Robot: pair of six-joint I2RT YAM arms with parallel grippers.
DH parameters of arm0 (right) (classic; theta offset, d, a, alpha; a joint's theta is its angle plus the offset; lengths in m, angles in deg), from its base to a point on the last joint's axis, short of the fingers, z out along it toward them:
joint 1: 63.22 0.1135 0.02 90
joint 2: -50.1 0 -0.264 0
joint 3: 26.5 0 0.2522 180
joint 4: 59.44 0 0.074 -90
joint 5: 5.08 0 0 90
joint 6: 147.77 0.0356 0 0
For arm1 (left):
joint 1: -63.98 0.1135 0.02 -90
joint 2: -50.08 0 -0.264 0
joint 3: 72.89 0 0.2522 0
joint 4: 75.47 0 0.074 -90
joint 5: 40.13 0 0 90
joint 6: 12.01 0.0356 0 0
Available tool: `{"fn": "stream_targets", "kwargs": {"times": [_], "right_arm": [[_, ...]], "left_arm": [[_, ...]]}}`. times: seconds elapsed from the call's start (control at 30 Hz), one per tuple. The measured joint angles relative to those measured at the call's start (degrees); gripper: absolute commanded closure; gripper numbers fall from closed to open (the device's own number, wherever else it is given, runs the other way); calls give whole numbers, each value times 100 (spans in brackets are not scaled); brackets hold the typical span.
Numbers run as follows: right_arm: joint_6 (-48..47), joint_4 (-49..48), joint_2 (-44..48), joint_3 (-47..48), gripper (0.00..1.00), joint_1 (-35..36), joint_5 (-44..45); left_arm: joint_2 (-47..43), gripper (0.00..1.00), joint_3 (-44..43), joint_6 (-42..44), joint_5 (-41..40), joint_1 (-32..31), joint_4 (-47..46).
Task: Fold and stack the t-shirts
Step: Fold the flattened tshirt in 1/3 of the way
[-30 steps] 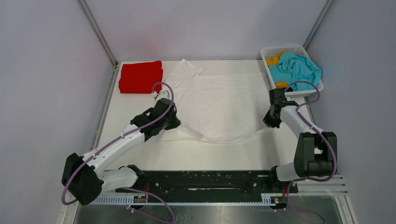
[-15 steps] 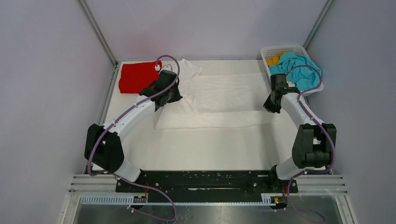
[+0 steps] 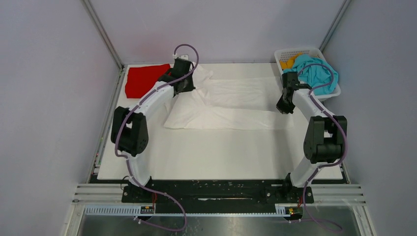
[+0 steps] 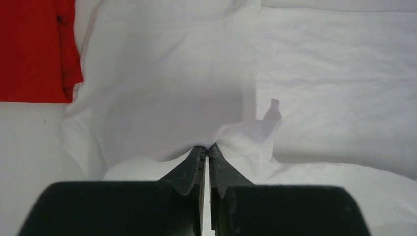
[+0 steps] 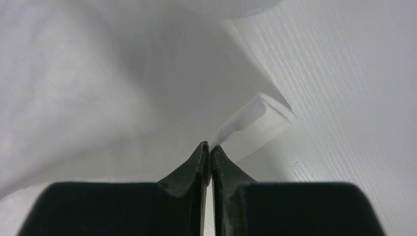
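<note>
The white t-shirt (image 3: pixel 231 103) lies across the back of the table, its near part doubled over toward the far side. My left gripper (image 3: pixel 183 84) is shut on its left edge; the left wrist view shows white cloth (image 4: pixel 236 132) pinched at the fingertips (image 4: pixel 206 147). My right gripper (image 3: pixel 284 107) is shut on its right edge, a thin cloth corner (image 5: pixel 251 118) held at the tips (image 5: pixel 209 146). A folded red t-shirt (image 3: pixel 143 81) lies at the back left and also shows in the left wrist view (image 4: pixel 34 49). Teal (image 3: pixel 314 73) and orange-yellow (image 3: pixel 289 63) shirts sit in the basket.
A white lattice basket (image 3: pixel 295 51) stands at the back right corner, just behind my right arm. Grey walls close in the back and both sides. The white table top (image 3: pixel 221 152) stretches between the shirt and the arm bases.
Both grippers have carried the white shirt's near edge away from me toward the back, folding it over itself. The left arm has stretched out far toward the red shirt.
</note>
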Motion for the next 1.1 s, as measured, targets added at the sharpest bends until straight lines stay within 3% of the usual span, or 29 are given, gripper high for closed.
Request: {"fn": "stream_targets", "kwargs": {"times": [0.07, 0.1, 0.17, 0.2, 0.23, 0.37, 0.63, 0.83, 1.1], "right_arm": [[-7, 22, -214, 192, 66, -20, 83], [-9, 26, -317, 302, 51, -31, 114], [-39, 35, -492, 544, 36, -57, 146], [-44, 33, -514, 619, 23, -59, 146], [-37, 31, -507, 645, 4, -63, 142], [-61, -92, -197, 437, 0, -63, -22], [-116, -647, 560, -691, 1, 584, -787], [-122, -1178, -225, -595, 1, 1471, -1445], [87, -1939, -210, -1366, 1, 1582, -1860]], "left_arm": [[339, 47, -302, 50, -15, 66, 125], [560, 39, -501, 50, -50, 116, 179], [986, 20, -940, 66, -116, 227, 356], [1270, 4, -1318, 33, -114, 310, 555], [1502, 1, -1637, 22, -96, 382, 691], [1790, 1, -2002, -155, 81, 664, 885], [343, 1, 815, -887, 1467, 673, -201], [623, 1, 1331, -1322, 2216, 507, -763], [247, 1, 2291, -1530, 2330, 549, -1655]]}}
